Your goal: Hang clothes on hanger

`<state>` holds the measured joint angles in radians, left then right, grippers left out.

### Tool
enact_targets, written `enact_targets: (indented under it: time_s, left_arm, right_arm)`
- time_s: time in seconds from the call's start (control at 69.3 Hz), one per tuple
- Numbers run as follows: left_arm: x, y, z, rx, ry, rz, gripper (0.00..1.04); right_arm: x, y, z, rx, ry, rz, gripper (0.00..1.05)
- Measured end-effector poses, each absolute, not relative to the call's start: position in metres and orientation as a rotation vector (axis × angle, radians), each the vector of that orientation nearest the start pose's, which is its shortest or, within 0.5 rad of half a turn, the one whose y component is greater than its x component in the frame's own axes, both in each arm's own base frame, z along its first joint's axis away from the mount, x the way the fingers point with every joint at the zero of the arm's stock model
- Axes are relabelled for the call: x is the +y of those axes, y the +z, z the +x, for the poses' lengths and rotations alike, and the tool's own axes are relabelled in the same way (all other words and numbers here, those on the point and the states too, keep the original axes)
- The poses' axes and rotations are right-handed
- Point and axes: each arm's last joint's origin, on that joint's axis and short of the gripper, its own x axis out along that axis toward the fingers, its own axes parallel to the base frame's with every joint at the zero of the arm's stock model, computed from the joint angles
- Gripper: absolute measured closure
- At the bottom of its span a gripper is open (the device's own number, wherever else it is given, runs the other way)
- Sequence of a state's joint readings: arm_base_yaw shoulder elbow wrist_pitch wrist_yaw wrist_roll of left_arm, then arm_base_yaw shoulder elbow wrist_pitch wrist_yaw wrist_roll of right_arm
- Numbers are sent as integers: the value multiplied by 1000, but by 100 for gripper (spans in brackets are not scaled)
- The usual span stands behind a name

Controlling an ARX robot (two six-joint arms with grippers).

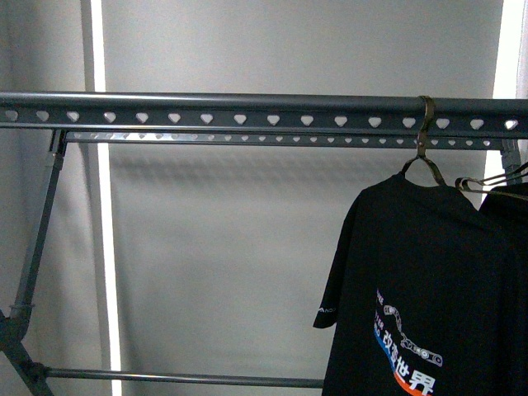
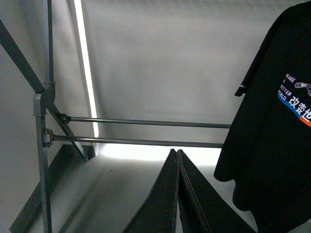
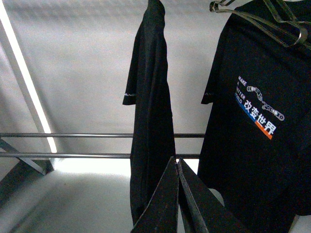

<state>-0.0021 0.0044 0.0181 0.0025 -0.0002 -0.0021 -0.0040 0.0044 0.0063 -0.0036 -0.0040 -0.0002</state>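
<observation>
The dark-grey rail (image 1: pixel 247 107) with heart-shaped holes runs across the top of the front view. A black T-shirt (image 1: pixel 421 297) with the white, blue and orange print hangs from it at the right on a clothes-hanger hook (image 1: pixel 426 132). Neither gripper shows in the front view. My left gripper (image 2: pixel 176 151) is shut and empty, with the T-shirt (image 2: pixel 277 121) hanging free beside it. My right gripper (image 3: pixel 176 159) is shut and empty, low in front of two hanging black T-shirts, one edge-on (image 3: pixel 153 97) and one showing its print (image 3: pixel 257 111).
A second dark garment (image 1: pixel 510 223) hangs at the far right on a wire hanger (image 1: pixel 495 181). Wire hangers (image 3: pixel 262 17) also show in the right wrist view. Grey rack legs (image 1: pixel 37 239) stand at the left. Two lower cross bars (image 2: pixel 146 124) run behind the grippers.
</observation>
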Motion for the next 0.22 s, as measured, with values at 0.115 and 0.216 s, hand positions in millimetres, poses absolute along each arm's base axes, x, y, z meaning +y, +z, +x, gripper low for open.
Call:
enact_targets:
  time_s: [0.115,0.216]
  left_arm:
    - [0,170,97,-16,-2,-2,89]
    - [0,170,97,-16,-2,-3,64]
  right_arm:
    - [0,165,98,2,0,-1,79]
    - [0,165,98,2,0,-1,55]
